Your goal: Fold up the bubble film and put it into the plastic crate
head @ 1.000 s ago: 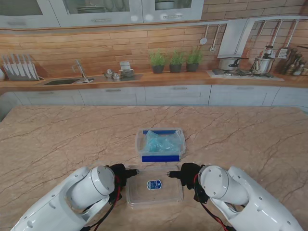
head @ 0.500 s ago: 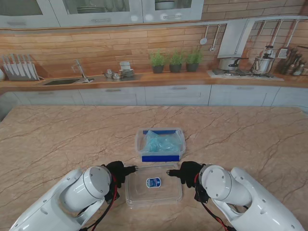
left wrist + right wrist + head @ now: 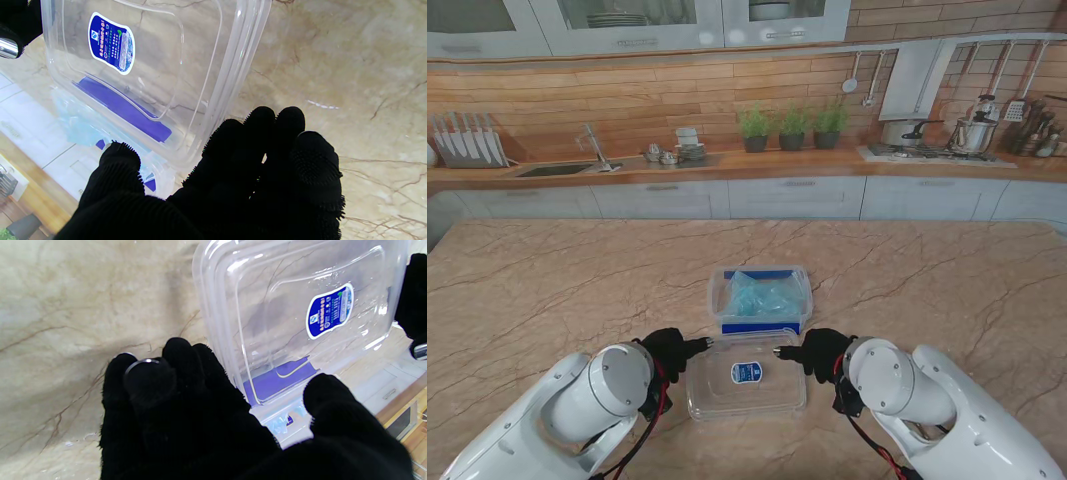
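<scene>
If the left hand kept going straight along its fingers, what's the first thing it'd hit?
Likely the clear lid, whose edge lies just ahead of the left hand; the right hand sits beyond. Depth is unclear.

The plastic crate (image 3: 761,299) is clear with blue trim, upright at table centre, farther from me than its lid. The bubble film (image 3: 762,294), pale blue and crumpled, lies inside it. The clear lid (image 3: 747,379) carries a blue label.
</scene>
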